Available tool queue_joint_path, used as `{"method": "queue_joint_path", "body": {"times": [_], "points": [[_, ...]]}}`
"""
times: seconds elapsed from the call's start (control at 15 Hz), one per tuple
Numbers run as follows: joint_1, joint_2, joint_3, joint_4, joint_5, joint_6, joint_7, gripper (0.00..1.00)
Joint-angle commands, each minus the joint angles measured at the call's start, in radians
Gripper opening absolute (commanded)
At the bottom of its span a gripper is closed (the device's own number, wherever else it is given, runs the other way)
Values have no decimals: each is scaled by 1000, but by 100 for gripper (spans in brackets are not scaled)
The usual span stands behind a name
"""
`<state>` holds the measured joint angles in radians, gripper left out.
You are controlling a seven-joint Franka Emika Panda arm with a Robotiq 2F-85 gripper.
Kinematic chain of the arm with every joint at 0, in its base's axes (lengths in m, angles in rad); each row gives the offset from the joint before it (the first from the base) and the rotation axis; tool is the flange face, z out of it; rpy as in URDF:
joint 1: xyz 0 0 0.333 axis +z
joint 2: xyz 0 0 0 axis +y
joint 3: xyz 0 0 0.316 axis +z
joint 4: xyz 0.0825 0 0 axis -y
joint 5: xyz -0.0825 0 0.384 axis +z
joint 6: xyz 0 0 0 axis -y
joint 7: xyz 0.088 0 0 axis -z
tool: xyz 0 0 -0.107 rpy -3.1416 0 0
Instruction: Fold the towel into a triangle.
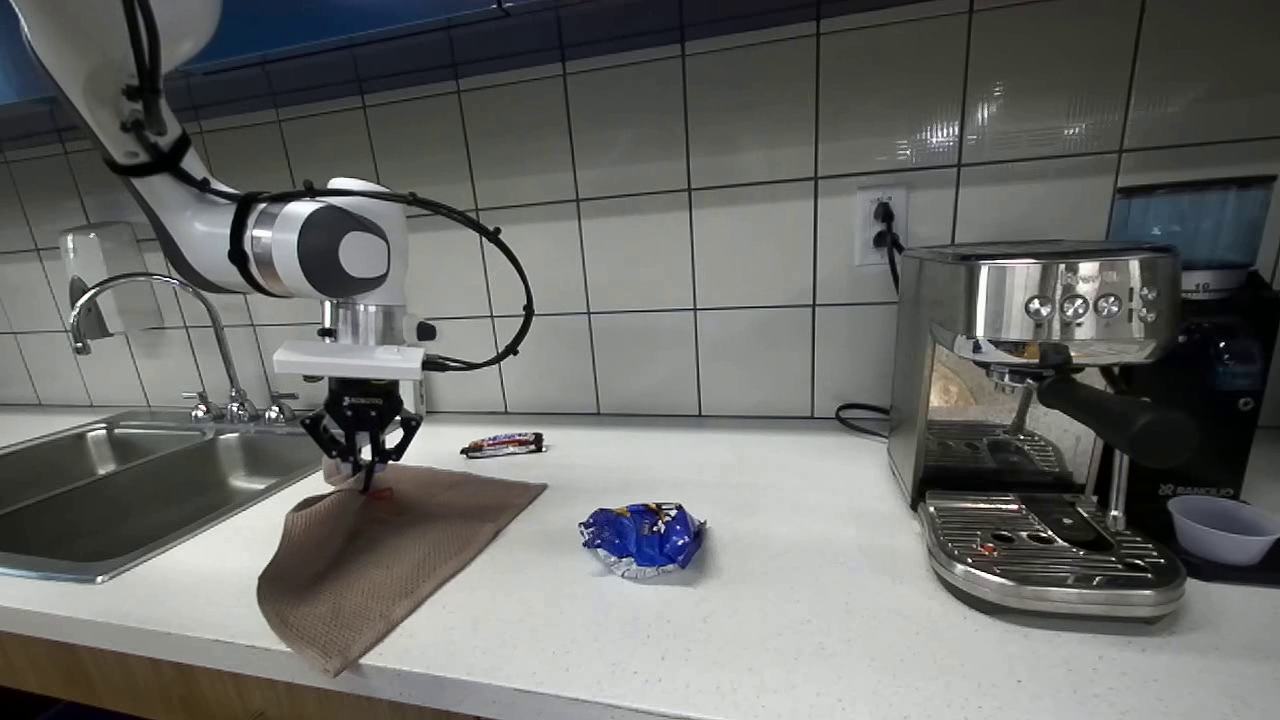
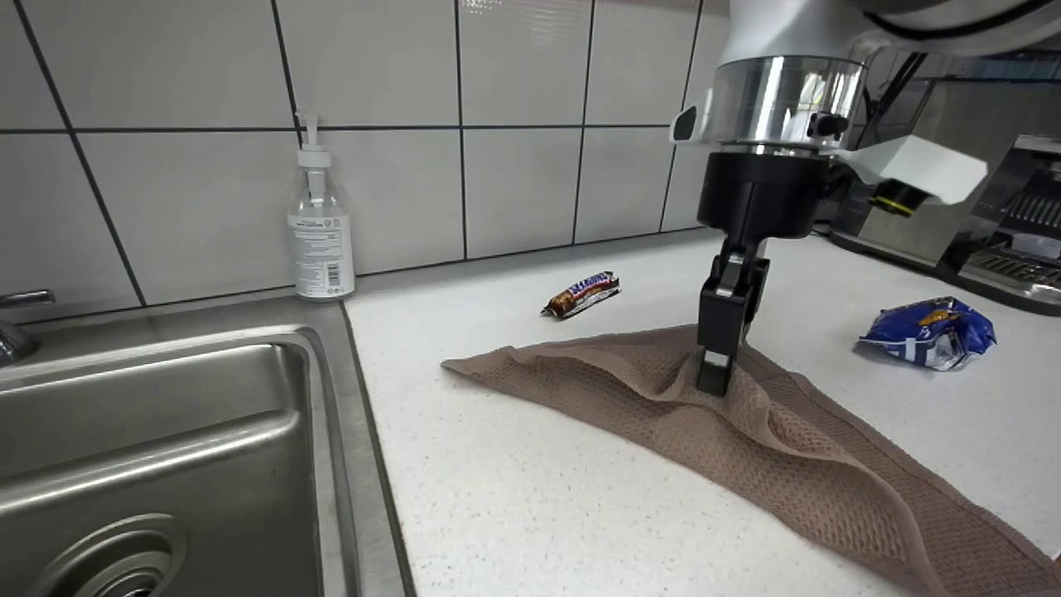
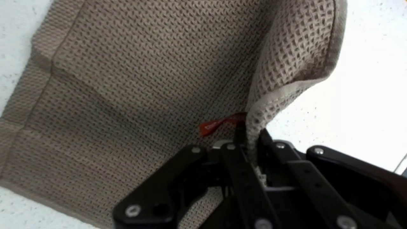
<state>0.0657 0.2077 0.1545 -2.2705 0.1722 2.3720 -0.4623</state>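
one gripper (image 3: 253, 133) stands with its jaws nearly together, a thin ridge of the brown towel (image 1: 400, 550) pinched between them. the towel lies on the counter (image 1: 800, 620), near the edge beside the sink (image 2: 356, 464), its long axis running forward to the front edge. from the pinch, most of the cloth spreads away from the sink, so the next move, i judge, should carry the fold that way, across the long axis. a red scrap (image 3: 211, 126) lies just beside the jaws; i cannot tell if it is caught.
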Motion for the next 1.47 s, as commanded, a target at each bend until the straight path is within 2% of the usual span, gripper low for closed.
{"method": "queue_joint_path", "body": {"times": [0.0,1.4], "points": [[-19,-16,-7,23,-33,-52,-39,2],[-46,21,-65,78,-176,-96,-58,2]]}}
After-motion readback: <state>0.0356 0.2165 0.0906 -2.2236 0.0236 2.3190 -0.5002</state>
